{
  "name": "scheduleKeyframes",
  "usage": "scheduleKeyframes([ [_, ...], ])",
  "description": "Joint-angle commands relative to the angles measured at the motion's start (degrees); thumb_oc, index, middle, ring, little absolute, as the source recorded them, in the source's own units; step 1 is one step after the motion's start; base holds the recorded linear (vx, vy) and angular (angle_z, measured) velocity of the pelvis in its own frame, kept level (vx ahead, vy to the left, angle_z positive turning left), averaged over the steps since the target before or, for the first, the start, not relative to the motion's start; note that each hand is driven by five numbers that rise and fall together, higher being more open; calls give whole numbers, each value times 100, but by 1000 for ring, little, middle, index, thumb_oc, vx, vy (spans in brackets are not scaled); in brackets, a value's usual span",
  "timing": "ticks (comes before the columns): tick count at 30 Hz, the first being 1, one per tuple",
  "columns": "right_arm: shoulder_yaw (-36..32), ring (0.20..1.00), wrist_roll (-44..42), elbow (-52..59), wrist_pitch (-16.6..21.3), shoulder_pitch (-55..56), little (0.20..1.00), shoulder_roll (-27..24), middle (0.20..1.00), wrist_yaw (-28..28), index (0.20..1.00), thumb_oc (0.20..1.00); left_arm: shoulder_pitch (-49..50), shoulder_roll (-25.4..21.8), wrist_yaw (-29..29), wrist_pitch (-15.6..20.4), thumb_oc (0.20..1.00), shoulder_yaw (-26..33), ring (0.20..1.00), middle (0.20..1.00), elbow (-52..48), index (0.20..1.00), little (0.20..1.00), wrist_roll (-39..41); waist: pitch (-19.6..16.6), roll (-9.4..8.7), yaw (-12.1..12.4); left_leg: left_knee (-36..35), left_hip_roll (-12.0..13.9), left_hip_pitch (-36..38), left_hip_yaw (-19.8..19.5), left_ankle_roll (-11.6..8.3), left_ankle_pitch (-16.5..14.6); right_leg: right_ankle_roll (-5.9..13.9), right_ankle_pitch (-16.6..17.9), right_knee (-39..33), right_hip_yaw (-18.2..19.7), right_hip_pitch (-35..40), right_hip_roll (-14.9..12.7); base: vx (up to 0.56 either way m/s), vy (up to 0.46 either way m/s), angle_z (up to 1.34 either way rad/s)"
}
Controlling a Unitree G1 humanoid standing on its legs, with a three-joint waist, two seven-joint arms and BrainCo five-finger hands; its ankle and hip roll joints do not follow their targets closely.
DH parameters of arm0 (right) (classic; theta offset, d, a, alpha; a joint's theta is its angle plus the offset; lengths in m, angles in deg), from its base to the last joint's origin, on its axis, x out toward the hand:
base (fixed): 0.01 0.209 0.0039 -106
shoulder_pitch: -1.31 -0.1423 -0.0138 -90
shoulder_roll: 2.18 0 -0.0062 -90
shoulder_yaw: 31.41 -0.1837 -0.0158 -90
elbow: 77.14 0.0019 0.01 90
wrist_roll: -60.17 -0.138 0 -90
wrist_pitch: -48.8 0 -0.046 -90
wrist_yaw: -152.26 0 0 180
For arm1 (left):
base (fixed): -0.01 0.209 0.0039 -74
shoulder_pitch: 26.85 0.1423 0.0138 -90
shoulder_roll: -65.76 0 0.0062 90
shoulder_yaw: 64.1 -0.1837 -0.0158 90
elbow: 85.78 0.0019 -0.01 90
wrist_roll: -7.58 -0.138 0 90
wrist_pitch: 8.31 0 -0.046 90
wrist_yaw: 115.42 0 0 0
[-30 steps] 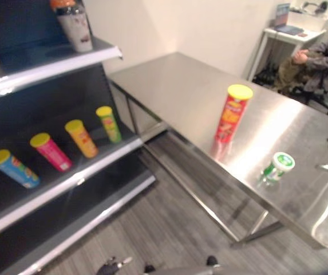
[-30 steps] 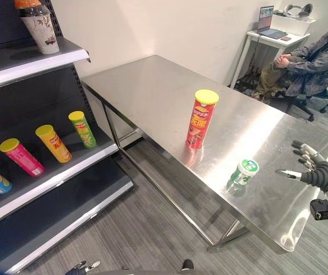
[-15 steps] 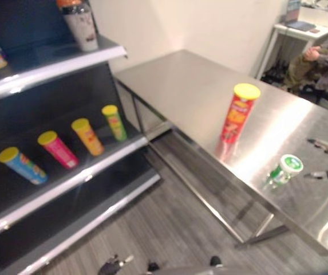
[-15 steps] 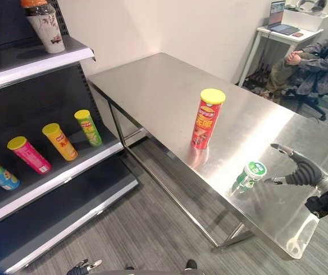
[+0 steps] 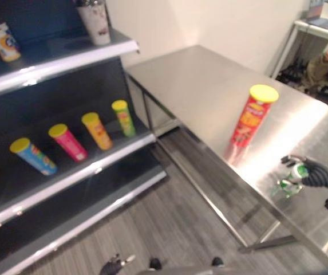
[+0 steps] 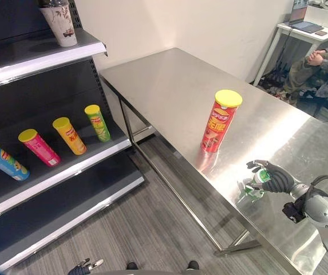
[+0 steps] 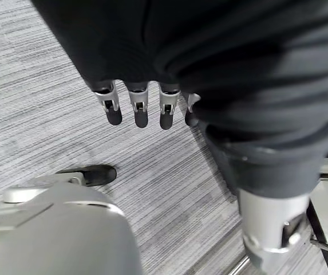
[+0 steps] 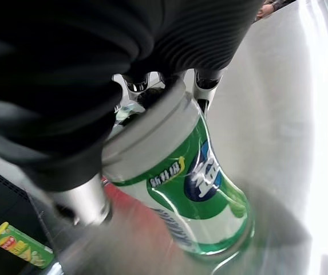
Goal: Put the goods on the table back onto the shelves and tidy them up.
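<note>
The right hand (image 6: 273, 177) was over the top of a small green-and-white container (image 8: 184, 183) that stood on the steel tabletop (image 6: 169, 86), near the front edge; its fingers (image 8: 205, 86) and thumb curled round the white lid, and the hand was still closing on the container. The container was still on the tabletop, not on the shelves. Taking that container as the landmark, a tall red can with a yellow lid (image 6: 220, 121) stood upright on the tabletop just beyond it and a little toward the shelf unit, apart from it. Well away from the container, across a strip of grey floor (image 6: 152, 229), stood the dark shelf unit (image 6: 49, 172). On its middle shelf four cans stood upright in a row, lids on top: a green can (image 6: 97, 122) nearest the container's side, then an orange can (image 6: 69, 136), a pink can (image 6: 38, 147), and a blue can (image 6: 3, 162) farthest off. On the upper shelf stood a pale cup (image 6: 60, 22) and, farther from the container, a small orange-and-white pack (image 5: 2, 42). Beyond the tabletop, far from the container, a person (image 6: 318, 71) sat beside a white desk (image 6: 301, 28). The left hand (image 7: 141, 106) hung over the floor, its fingers relaxed and apart, holding nothing.
</note>
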Motion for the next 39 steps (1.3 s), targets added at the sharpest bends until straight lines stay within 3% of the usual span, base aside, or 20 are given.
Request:
scheduleKeyframes([
  [1, -382, 200, 52, 201, 216, -422, 200, -217, 200, 218, 200, 200, -453, -204, 74, 163, 1000, 58, 1000, 1000, 15, 1000, 1000, 86, 136, -42, 225, 54, 304, 371, 240, -501, -495, 193, -256, 130, 78, 104, -62, 0, 0, 0],
  [8, -897, 200, 139, 457, 264, -287, 200, -215, 200, 486, 200, 200, -394, -187, 90, 159, 1000, 106, 1000, 1000, -67, 1000, 1000, 61, 122, -27, 185, 54, 347, 411, 257, -515, -506, 173, -293, 109, 93, 143, -16, 6, -22, 0],
  [20, -2004, 200, -807, 671, 556, -1013, 200, -479, 200, 1172, 200, 200, -346, -271, 84, 211, 1000, 93, 1000, 1000, -121, 1000, 1000, 115, -12, 3, 232, 54, 485, 453, 199, -622, -472, 74, -461, 71, 49, 258, 166, 17, -49, 1],
  [25, -2163, 200, -938, 622, 797, -1742, 200, -929, 200, 1780, 200, 200, -320, -286, 117, 231, 1000, 8, 1000, 1000, -174, 1000, 1000, 174, -53, -1, 315, 54, 597, 446, 118, -720, -386, -3, -568, 44, 27, 292, 303, 19, -81, 5],
  [27, -2437, 200, -1474, 517, 1028, -2095, 200, -886, 200, 2078, 200, 200, -225, -291, 131, 264, 1000, -20, 1000, 1000, -243, 1000, 1000, 317, -74, 17, 384, 54, 685, 424, 23, -782, -332, -54, -662, 44, -14, 307, 381, 40, -127, 15],
  [30, -2281, 200, -1441, 425, 1067, -2381, 200, -995, 200, 2178, 200, 200, -177, -288, 119, 256, 1000, -14, 1000, 1000, -266, 1000, 1000, 365, -77, 8, 455, 54, 719, 404, -35, -816, -288, -75, -698, 44, -61, 328, 425, 9, -92, 15],
  [32, -1812, 200, -1193, 317, 1005, -2851, 200, -1587, 200, 2243, 200, 200, -119, -347, 192, 253, 1000, -4, 1000, 1000, -387, 1000, 1000, 506, 96, -37, 635, 460, 768, 112, -154, -869, -256, -161, -786, 44, -227, 383, 446, -97, -76, 29],
  [34, -1520, 200, -1009, 232, 937, -3075, 200, -1818, 200, 2233, 200, 200, -108, -331, 206, 238, 1000, 7, 1000, 1000, -383, 1000, 1000, 593, 160, -60, 686, 604, 836, -52, -195, -940, -185, -189, -828, 44, -411, 441, 424, -68, 16, 60],
  [39, -947, 200, -869, 233, 919, -3661, 200, -2012, 200, 2307, 200, 200, -173, -360, 241, 260, 1000, -15, 1000, 1000, -266, 1000, 1000, 627, 185, -140, 708, 388, 1153, -198, -162, -1038, 195, -88, -734, 44, -659, 455, 247, -18, 102, 44],
])
